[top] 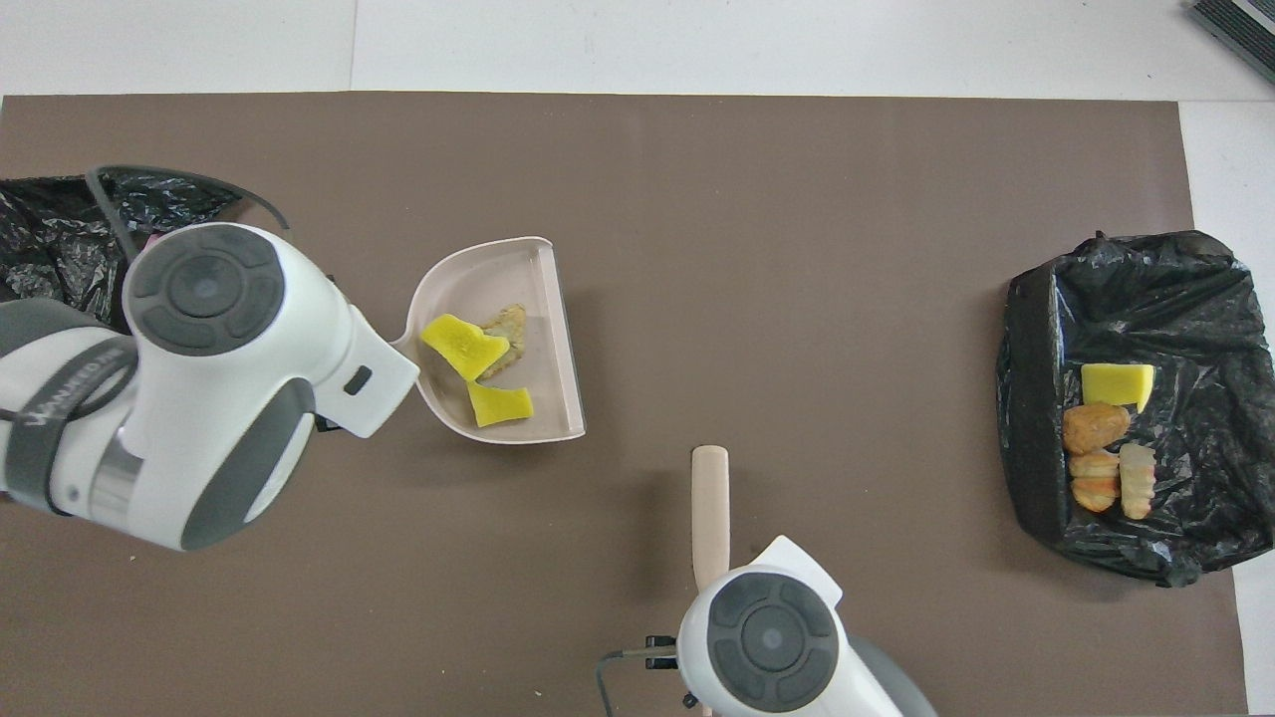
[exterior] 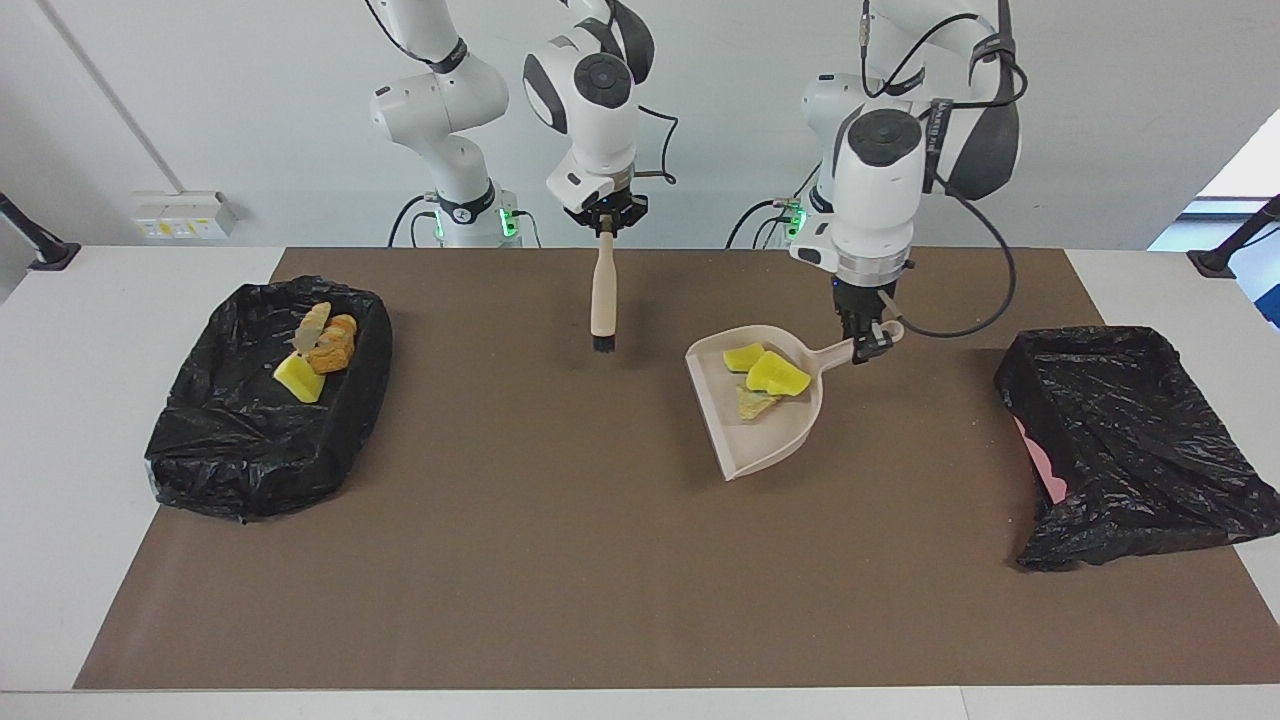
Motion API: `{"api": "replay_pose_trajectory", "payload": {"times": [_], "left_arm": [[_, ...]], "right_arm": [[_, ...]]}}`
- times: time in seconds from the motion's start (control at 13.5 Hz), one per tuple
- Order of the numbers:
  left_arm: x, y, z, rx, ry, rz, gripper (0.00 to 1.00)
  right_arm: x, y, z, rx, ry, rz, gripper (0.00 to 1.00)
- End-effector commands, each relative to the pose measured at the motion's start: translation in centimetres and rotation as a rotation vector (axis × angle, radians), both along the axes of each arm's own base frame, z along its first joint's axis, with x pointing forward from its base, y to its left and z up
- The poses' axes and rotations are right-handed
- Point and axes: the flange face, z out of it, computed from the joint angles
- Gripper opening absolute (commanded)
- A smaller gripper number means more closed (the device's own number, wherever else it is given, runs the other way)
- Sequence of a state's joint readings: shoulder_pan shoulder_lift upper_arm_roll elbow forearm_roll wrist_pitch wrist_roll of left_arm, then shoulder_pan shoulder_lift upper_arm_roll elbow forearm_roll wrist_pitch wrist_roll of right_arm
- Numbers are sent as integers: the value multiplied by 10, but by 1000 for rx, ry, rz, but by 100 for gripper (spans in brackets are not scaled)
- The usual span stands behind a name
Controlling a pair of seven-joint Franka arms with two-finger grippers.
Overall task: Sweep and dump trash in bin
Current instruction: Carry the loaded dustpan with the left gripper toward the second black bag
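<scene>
My left gripper [exterior: 868, 340] pinches the handle of the dustpan [exterior: 765, 440], raised over the mat [exterior: 560, 560]; three trash bits [exterior: 765, 380] ride in it. At the pan's upper left in the facing view, my right gripper [exterior: 604, 222] is clamped on the brush [exterior: 602, 300], bristles down. Four more bits [exterior: 318, 350] lie in the bin [exterior: 220, 450] at the right arm's end.

One beige plastic dustpan [exterior: 762, 440] carrying three trash bits: two yellow sponge chunks [exterior: 776, 375] and one pale beige wad [exterior: 754, 402]. One beige brush with black bristles [exterior: 603, 300]. Two black-bagged bins [exterior: 262, 400]; one holds four bits: one yellow sponge wedge [exterior: 298, 379], three golden-brown pastry pieces [exterior: 331, 350].
</scene>
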State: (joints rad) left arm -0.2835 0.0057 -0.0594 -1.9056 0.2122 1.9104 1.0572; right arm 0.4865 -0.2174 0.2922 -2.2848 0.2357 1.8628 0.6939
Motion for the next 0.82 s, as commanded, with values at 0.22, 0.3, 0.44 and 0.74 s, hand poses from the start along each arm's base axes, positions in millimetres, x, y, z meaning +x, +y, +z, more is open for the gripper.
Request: {"api": "replay_pose_trajectory", "payload": {"times": [0.22,0.3,0.44,0.74], "left_arm": [[15,142,33,-19,0,-58,0],[18,172,40,-29,-4,-61,0],[15,214,41,-27,-3,-20,0],[4,314,45,-25,-40,161,0]], "right_arm": [[-33,26,-54,18,-6,-22,0],[-43,26,-65,13,-12,-20,0],[-57,30,-81,20,-39,-33,0],[-68,27,-92,11,-42,-11,0]]}}
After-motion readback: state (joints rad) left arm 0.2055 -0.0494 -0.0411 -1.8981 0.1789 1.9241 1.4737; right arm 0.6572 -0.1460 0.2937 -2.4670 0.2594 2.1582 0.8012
